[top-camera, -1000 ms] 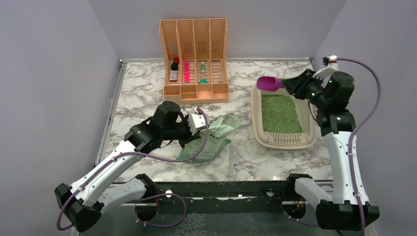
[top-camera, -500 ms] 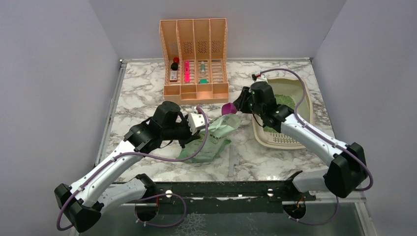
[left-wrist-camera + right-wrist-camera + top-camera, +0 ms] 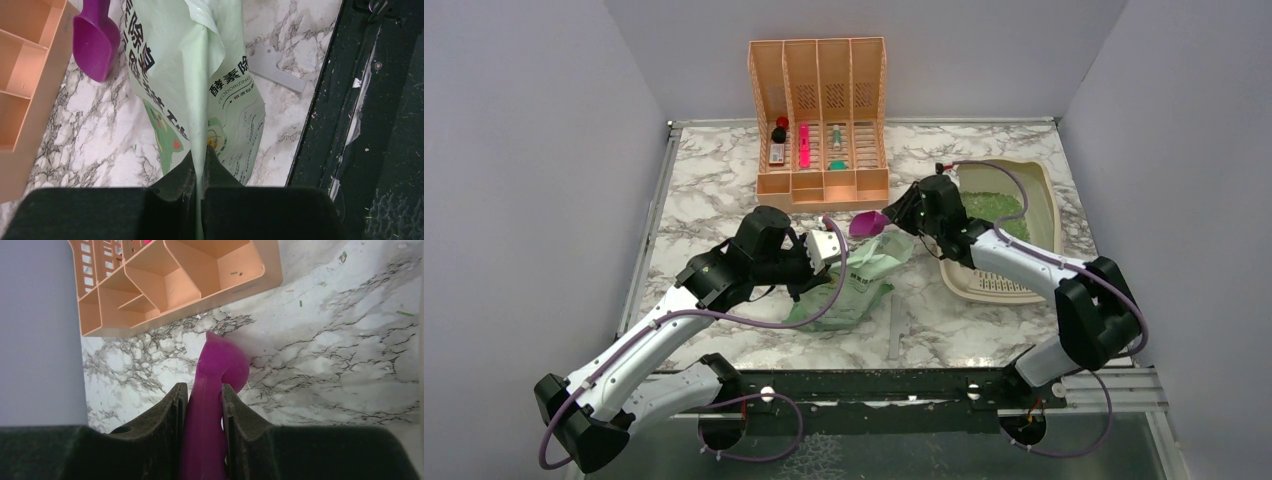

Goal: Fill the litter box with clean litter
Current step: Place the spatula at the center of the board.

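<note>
Nearest the arm bases, the left gripper is clamped tight on a fold of the pale green bag, which lies on the marble table. Print on the bag reads "DEODORIZING" below large Chinese characters. At the bag's far end, the right gripper pinches the handle of a purple scoop. Right of the bag sits the litter box, with clean litter covering its floor. Beyond the bag stands the peach file organizer.

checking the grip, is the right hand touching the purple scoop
Touching: the right wrist view shows the right hand clamped on the handle of the purple scoop.
</note>
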Available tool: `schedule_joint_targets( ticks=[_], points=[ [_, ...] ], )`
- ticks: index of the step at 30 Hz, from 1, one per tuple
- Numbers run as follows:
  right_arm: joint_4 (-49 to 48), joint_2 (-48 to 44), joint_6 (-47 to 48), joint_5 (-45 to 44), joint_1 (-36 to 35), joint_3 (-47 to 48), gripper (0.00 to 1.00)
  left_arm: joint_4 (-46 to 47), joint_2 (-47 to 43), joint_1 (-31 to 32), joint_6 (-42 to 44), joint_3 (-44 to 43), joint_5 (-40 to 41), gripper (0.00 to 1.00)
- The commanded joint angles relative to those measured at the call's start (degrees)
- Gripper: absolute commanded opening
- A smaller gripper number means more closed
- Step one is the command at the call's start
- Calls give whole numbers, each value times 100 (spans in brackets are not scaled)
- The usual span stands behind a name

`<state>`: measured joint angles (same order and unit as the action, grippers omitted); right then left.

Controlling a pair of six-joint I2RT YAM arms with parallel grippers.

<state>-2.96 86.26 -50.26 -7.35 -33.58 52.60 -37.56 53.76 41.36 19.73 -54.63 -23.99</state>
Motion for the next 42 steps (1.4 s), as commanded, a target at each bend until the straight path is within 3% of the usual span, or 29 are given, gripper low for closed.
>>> schedule_joint_targets(
  ticks=[1, 3, 5, 9, 15, 25, 33, 37, 42],
  points=[
    [679, 531, -279, 228, -28, 386, 13, 314, -132, 38, -40, -268, -221, 0],
    [1262, 779, -114, 418, -26, 822, 14, 317, -144, 32, -41, -259, -212, 0],
    [1695, 911, 36, 471, -28, 999, 24, 313, -156, 37, -46, -259, -196, 0],
    [1364, 654, 224, 553, -26, 624, 39, 313, -173, 35, -61, -251, -177, 0],
    [1964, 441, 622, 264, -21, 846, 54, 319, -131, 38, -74, -223, -185, 0],
    [2839, -209, 1298, -278, -12, 1293, 70, 313, -54, 38, -103, -224, -229, 0],
    [2893, -1273, 1936, -491, 75, 1288, 83, 460, -19, 34, -201, -209, -271, 0],
    [2101, -2082, 3027, 457, 101, 942, 84, 648, -83, 33, -296, -112, -276, 0],
    [159, -3399, 4830, 2698, 103, -722, 89, 744, -98, 36, -463, -61, -364, 0]
  ],
)
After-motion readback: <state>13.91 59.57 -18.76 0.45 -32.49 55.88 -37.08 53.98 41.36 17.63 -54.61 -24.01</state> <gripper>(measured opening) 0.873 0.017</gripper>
